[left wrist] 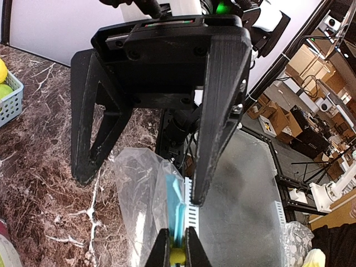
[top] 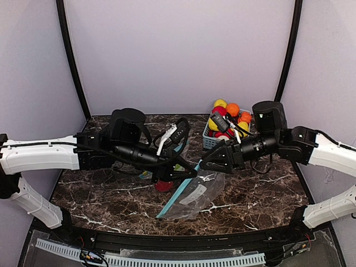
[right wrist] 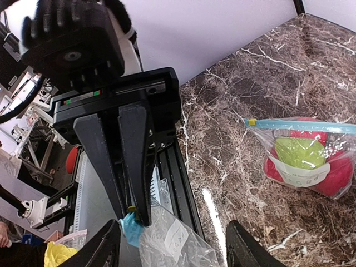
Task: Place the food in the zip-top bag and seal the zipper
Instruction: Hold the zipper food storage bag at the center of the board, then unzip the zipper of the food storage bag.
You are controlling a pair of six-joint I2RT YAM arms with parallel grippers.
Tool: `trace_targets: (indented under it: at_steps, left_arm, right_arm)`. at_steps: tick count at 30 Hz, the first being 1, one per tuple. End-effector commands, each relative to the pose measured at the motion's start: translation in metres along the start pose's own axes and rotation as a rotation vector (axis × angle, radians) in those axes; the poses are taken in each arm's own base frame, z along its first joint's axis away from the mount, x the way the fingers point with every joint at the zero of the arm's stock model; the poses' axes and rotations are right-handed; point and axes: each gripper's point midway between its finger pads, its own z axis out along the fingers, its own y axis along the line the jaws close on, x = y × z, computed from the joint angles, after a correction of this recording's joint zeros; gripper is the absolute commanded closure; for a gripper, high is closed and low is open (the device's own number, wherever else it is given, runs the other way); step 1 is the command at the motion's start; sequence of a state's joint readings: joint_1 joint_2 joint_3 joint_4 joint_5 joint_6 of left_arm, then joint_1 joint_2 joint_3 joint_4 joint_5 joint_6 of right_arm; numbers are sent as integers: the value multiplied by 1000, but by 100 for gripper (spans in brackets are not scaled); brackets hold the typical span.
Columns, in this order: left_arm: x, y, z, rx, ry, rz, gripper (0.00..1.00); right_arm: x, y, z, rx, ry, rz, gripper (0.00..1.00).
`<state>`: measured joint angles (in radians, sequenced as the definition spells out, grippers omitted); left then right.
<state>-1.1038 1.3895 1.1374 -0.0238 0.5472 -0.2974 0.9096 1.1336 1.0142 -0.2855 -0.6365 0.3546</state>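
The left end effector [left wrist: 178, 246] is clenched on the blue zipper strip [left wrist: 177, 208] of the zip-top bag [top: 194, 194]. The right end effector [right wrist: 175, 243] faces it, released and empty. The food [top: 227, 114] sits in the basket [top: 208, 142] at the table's [top: 261, 194] far right. The pinch is thin, so a slip would likely collapse the bag's mouth and leave any fruit brought over nowhere to go.

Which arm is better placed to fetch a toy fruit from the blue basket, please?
Probably right. The right gripper is open and empty, and the basket of toy fruits stands on its side. The left gripper is shut on the bag's blue zipper, so it is busy.
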Motion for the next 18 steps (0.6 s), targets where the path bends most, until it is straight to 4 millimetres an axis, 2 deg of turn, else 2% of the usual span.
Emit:
trace_targets:
  at_steps: [1,5,8,12,18]
  left_arm:
    - [-3,-7,3,46,-16,14,99]
    - [-2,-6,5,48,-9,9,99]
    - [0,-5,5,43,-4,4,99]
    - [5,0,5,22,2,-2,99]
    - [15,5,3,4,13,-20,99]
  right_arm:
    - [0,1,7,-43,6,4,45]
    - [-2,2,8,-56,-2,-1,73]
    - [-4,4,7,-59,-15,-6,91]
    - [-10,2,3,-29,-48,-13,100]
    - [-31,-21,-18,180,-160,-24,100]
